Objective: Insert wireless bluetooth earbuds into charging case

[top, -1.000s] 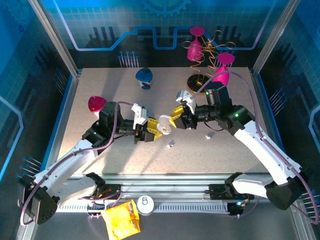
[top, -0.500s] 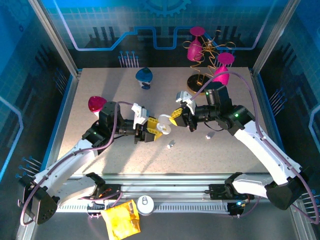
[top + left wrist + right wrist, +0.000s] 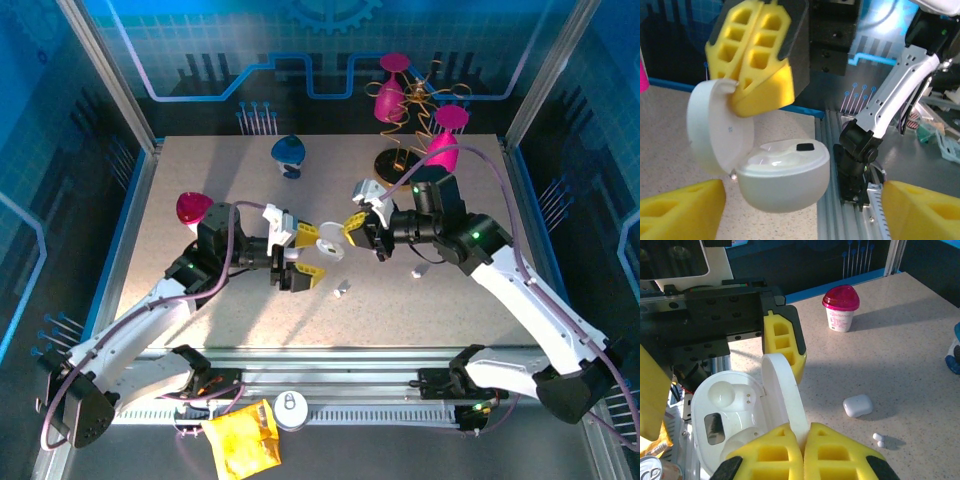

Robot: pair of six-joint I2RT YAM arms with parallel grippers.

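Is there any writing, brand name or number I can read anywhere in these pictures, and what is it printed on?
Nothing here can be read as words or numbers.
The label of the pink-lidded cup: pink print, too blurred to read.
Inside the open lid of the charging case: tiny grey marks, too small to read.
The yellow packet: no legible print.

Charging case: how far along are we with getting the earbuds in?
Done: the charging case is open, and its wells look empty. In hand: the right hand pinches the lid, holding the case above the table, while the left hand is open on either side of the body. Left: the earbuds lie loose on the table; each must be picked up and seated, then the lid closed.
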